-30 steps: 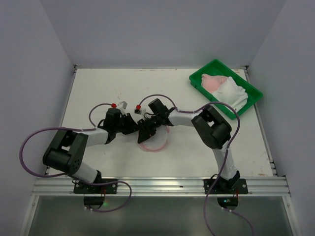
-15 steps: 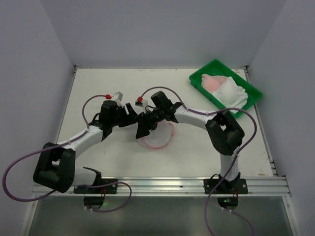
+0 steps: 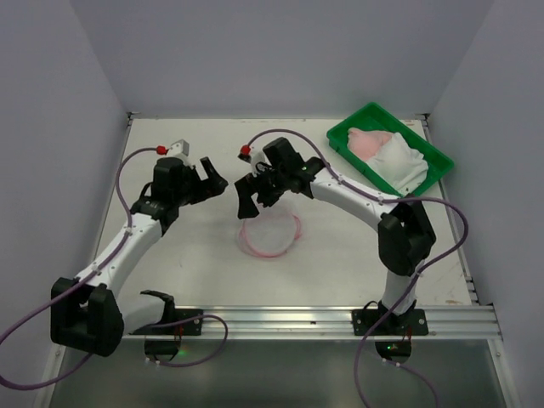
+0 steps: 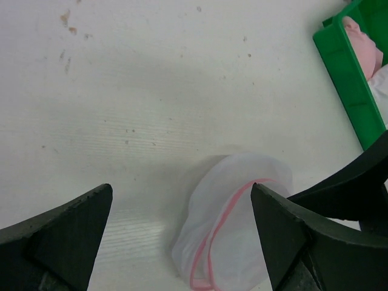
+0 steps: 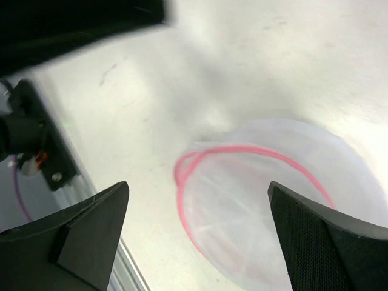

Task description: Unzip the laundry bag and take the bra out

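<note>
Since neither arm has hold of anything, log the layout first, left to right.

- Your left gripper (image 3: 212,177): jaws spread wide, nothing between them. It is the farthest thing to the left of the green tray (image 3: 336,140).
- Your right gripper (image 3: 246,197): also wide and empty, between the left gripper and the tray.
- The laundry bag (image 3: 270,234): flat on the table (image 3: 170,144), well apart from the tray on its near-left side. Neither gripper touches it.
- The tray itself holds pink and white cloth (image 3: 387,153).

Handling (judgement):
- The bag is light, limp mesh that will slide and bunch if you push it.
- The pink zip trim (image 5: 182,176) is the firmest part, so pinch there.
- Pin the mesh wall with one gripper while the other works the zip.

Views:
- Top view gives both arms and the bag's round outline, but says nothing about the zip.
- Left wrist shows the bag slumped and creased, with the trim looping along one side and the tray corner beyond.
- Right wrist shows the trim ring close up but blurred, and nothing coloured shows through the mesh.
- No view shows the zip pull, and you cannot tell whether the bra is inside.
</note>
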Controlling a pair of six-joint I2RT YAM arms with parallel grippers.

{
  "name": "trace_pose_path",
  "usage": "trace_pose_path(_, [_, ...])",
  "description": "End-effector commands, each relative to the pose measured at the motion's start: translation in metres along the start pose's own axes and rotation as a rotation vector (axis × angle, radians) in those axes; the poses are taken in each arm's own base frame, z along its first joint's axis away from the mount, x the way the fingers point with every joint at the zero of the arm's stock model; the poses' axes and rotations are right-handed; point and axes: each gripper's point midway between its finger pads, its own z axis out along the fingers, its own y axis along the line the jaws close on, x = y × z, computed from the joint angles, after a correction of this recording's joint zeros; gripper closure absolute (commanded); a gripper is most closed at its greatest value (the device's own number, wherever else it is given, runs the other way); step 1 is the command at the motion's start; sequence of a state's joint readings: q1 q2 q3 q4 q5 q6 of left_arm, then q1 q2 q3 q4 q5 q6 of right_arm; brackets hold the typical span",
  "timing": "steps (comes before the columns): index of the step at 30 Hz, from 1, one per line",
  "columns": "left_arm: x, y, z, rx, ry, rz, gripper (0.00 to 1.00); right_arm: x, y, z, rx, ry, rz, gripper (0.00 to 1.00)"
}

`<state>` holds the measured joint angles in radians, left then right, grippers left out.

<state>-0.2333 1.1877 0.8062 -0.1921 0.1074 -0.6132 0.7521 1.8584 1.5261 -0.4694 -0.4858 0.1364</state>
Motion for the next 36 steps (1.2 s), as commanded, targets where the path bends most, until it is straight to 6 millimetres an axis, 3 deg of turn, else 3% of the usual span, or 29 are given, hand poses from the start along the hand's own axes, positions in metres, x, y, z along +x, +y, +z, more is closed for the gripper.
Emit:
trace_pose_path(1, [-0.045, 0.003, -0.033, -0.059, -0.126, 0.064, 0.0, -0.035, -0.033, -0.063, 0.245, -0.137, 0.037, 0.01])
trace_pose_path(2, [-0.054, 0.001, -0.043, -0.064, -0.164, 0.071, 0.0, -0.04, -0.053, -0.082, 0.3, -0.173, 0.088, 0.01])
trace_pose_path(5, [-0.079, 0.004, -0.071, -0.114, -0.257, 0.099, 0.0, -0.052, -0.084, -0.148, 0.44, -0.312, 0.229, 0.01])
trace_pose_path(6, [-0.089, 0.004, -0.086, -0.133, -0.296, 0.114, 0.0, -0.056, -0.091, -0.188, 0.525, -0.406, 0.264, 0.01])
trace_pose_path(7, [-0.089, 0.004, -0.088, -0.137, -0.292, 0.122, 0.0, -0.058, -0.087, -0.205, 0.559, -0.449, 0.265, 0.01])
trace_pose_path(9, [-0.098, 0.006, -0.11, -0.172, -0.339, 0.13, 0.0, -0.054, -0.097, -0.247, 0.694, -0.537, 0.285, 0.01])
trace_pose_path(10, [-0.107, 0.003, -0.123, -0.174, -0.371, 0.141, 0.0, -0.056, -0.083, -0.279, 0.728, -0.616, 0.266, 0.01])
trace_pose_path(12, [-0.112, 0.002, -0.147, -0.192, -0.413, 0.145, 0.0, -0.045, -0.079, -0.31, 0.821, -0.662, 0.267, 0.01])
trace_pose_path(13, [-0.122, -0.005, -0.162, -0.178, -0.45, 0.152, 0.0, -0.042, -0.064, -0.335, 0.832, -0.724, 0.258, 0.01])
trace_pose_path(16, [-0.13, -0.015, -0.201, -0.151, -0.516, 0.159, 0.0, -0.021, -0.053, -0.368, 0.9, -0.808, 0.27, 0.01])
trace_pose_path(17, [-0.131, -0.017, -0.215, -0.145, -0.545, 0.157, 0.0, -0.014, -0.036, -0.391, 0.898, -0.886, 0.257, 0.01])
trace_pose_path(19, [-0.127, -0.013, -0.23, -0.164, -0.558, 0.158, 0.0, 0.0, -0.029, -0.403, 0.907, -0.947, 0.246, 0.01])
trace_pose_path(20, [-0.126, -0.01, -0.243, -0.176, -0.589, 0.156, 0.0, 0.011, -0.013, -0.427, 0.911, -1.029, 0.216, 0.01])
trace_pose_path(24, [-0.116, 0.005, -0.268, -0.221, -0.63, 0.144, 0.0, 0.049, 0.004, -0.452, 0.925, -1.172, 0.164, 0.01])
trace_pose_path(31, [-0.103, 0.023, -0.295, -0.267, -0.712, 0.105, 0.0, 0.1, 0.015, -0.469, 0.959, -1.295, 0.1, 0.01])
trace_pose_path(36, [-0.096, 0.019, -0.283, -0.221, -0.689, 0.094, 0.0, 0.11, 0.019, -0.469, 0.947, -1.334, 0.064, 0.01])
